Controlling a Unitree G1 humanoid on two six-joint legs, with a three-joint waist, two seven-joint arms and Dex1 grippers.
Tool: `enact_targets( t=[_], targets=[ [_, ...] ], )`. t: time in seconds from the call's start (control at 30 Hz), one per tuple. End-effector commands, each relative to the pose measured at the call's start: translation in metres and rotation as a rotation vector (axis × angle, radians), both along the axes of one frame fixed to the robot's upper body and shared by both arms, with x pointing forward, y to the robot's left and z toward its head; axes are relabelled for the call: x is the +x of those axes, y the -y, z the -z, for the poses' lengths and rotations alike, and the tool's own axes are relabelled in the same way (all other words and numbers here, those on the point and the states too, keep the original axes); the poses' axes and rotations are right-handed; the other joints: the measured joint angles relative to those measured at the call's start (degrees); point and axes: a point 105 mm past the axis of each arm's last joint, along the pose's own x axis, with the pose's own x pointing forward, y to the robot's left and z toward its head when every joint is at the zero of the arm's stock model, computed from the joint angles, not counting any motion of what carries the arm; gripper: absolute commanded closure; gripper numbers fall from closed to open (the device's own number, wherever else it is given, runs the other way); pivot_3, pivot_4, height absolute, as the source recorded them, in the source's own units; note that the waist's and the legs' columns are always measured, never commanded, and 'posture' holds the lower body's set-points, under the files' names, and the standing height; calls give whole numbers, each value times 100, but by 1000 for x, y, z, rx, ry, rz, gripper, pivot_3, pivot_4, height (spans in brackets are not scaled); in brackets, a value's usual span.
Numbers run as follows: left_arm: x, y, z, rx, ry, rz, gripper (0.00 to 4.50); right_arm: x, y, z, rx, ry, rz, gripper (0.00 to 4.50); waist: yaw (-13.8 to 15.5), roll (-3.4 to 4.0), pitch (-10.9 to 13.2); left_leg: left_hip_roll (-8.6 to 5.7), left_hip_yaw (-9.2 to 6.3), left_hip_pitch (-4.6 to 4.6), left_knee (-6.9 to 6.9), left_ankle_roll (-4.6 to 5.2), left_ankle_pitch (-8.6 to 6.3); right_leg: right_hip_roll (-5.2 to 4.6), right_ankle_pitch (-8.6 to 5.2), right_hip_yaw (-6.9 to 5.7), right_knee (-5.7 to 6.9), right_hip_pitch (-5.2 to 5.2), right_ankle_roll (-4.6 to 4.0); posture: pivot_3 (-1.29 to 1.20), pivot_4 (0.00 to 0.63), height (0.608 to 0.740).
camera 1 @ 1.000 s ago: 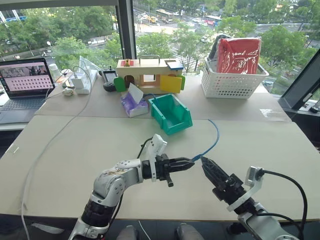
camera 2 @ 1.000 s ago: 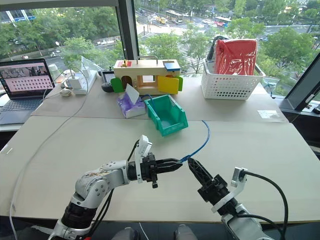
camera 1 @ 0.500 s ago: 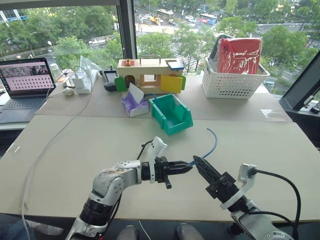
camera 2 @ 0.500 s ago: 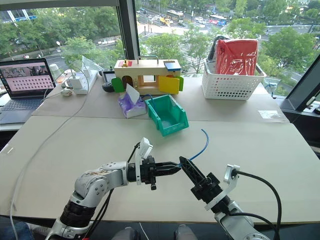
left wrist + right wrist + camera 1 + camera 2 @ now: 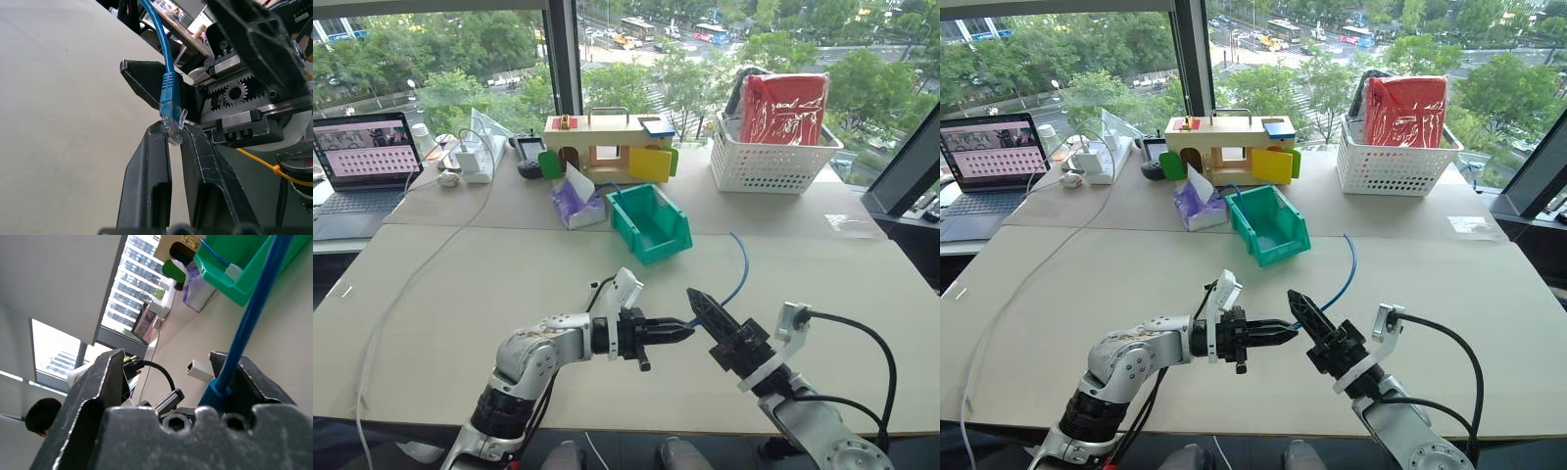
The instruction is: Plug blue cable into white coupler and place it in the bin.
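Up at twelve o'clock on the bench [image 5: 460, 284] sits the bin [image 5: 651, 223]. Left claw [image 5: 175, 142] is clenched on the blue cable [image 5: 736, 272] plug; right claw [image 5: 697, 299] gapes around it. White coupler [image 5: 199, 370] lies alone.

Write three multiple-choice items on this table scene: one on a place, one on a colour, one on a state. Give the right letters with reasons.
1. Where is the white coupler?
A. in the bin
B. lying on the table
C. in the white basket

2. What colour is the bin?
A. red
B. teal-green
C. yellow

3. How does the left gripper stand?
A. wide open over the bin
B. shut on the blue cable's plug
C. shut on the coupler

Key: 1 B, the right wrist view shows it lying on the table apart from the bin. 2 B, it is teal-green in both head views. 3 B, its fingers pinch the clear plug of the blue cable.
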Motion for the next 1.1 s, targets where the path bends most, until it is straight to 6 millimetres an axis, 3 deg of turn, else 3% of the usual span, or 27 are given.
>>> enact_targets(
  t=[0.03,0.17,0.27,0.33,0.57,1.1],
  targets=[
    [-3,4,-4,-5,18,15,4496,-8,-10,-30,42,94,-51,3208,0,0,0,0,0,1,0,0,0,0,0,0,0,0,0,0,150,716],
    [-3,4,-5,-10,17,11,4496,-7,-13,-32,31,85,-56,4487,-15,0,0,0,0,1,0,0,0,1,0,1,1,0,0,0,150,716],
    [-2,4,-5,-14,15,7,4496,-5,-14,-33,29,74,-51,4487,-6,-1,0,0,-1,2,0,0,0,1,0,1,1,1,0,0,150,716],
    [-2,4,-5,-16,14,5,4496,-5,-14,-34,33,68,-49,3542,-2,-1,0,0,-1,1,0,0,0,1,0,1,0,1,1,0,150,716],
    [-2,5,-5,-18,12,2,4496,-8,-17,-32,3,51,-72,1238,0,-1,1,0,0,-1,0,0,0,0,1,1,-1,1,1,0,150,716],
    [0,4,-5,-21,11,-5,4496,-19,-3,-25,29,7,-29,1238,3,-2,1,0,-1,1,0,1,0,1,-1,2,0,2,-1,0,150,716]
  ],
)
